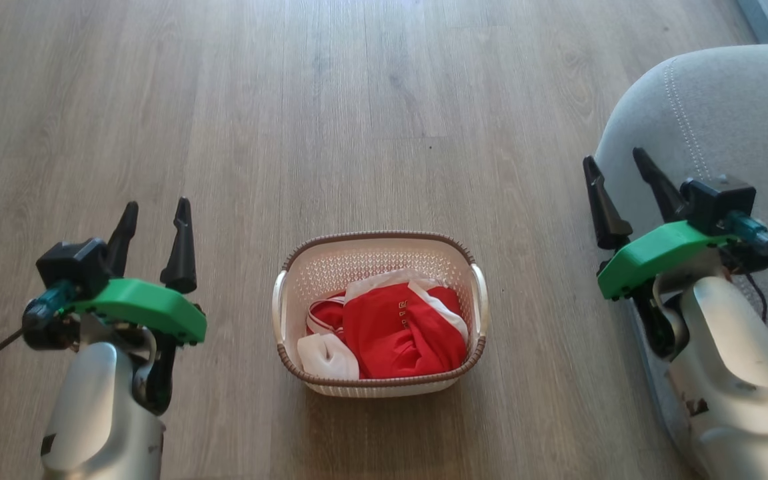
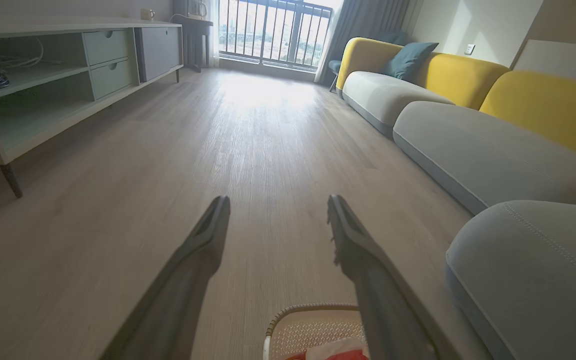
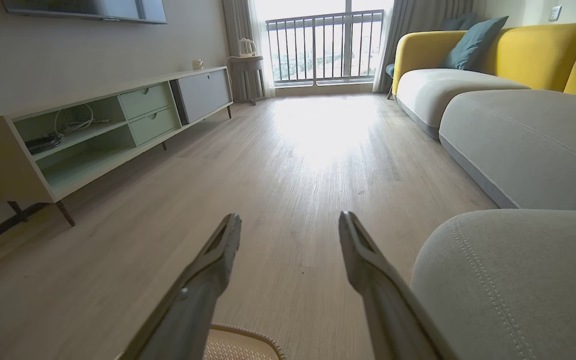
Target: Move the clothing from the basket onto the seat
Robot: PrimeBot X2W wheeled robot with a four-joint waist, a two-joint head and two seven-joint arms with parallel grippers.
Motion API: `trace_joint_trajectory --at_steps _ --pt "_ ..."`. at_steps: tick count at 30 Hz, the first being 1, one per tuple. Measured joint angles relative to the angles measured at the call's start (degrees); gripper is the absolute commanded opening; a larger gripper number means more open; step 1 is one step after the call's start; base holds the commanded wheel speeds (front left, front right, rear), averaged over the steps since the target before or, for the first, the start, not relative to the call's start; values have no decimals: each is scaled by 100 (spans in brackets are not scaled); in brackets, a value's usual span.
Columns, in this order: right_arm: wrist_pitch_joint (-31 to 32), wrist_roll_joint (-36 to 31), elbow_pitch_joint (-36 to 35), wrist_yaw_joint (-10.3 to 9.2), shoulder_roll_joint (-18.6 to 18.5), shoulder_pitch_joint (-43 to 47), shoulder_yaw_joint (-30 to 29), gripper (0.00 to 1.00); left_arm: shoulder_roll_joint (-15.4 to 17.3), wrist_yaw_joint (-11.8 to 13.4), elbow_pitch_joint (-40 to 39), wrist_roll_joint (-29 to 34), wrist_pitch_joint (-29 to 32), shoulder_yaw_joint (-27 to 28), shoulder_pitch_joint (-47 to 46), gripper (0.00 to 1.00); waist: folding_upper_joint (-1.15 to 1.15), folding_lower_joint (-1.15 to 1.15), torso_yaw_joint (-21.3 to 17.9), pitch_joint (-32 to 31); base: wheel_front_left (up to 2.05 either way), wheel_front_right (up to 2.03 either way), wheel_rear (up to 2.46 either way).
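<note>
Inside the basket, expect soft, light clothing and pinch its bunched red crest, with left gripper and right gripper either side of the basket spread wide, empty.

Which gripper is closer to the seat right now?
The right gripper, beside the grey seat; the left gripper hangs over the floor across the basket.

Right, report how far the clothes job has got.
Done: nothing; the seat carries no garment where it shows. In hand: nothing; left gripper and right gripper are open and empty, either side of the basket. Left: all the clothing, heaped in the basket, must go to the seat.
</note>
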Motion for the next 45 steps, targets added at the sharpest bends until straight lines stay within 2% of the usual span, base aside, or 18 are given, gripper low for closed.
trace_joint_trajectory --at_steps 16,24,32,45 --pt "-36 -361 -76 0 75 -36 -393 100 -114 -1 20 291 -7 297 -36 100 0 0 -4 96 0 0 0" --pt "-36 -426 -400 0 103 -70 -534 100 -137 -1 46 292 -7 186 -140 100 0 0 -45 380 0 0 0" --pt "-36 -463 -918 0 111 -407 -589 100 -148 -1 93 276 -7 -63 -314 100 0 0 -121 944 0 0 0" --pt "-37 -505 -1619 0 105 -1068 -599 100 -155 -1 305 -12 -8 -692 -894 100 0 1 -300 2220 0 0 0"
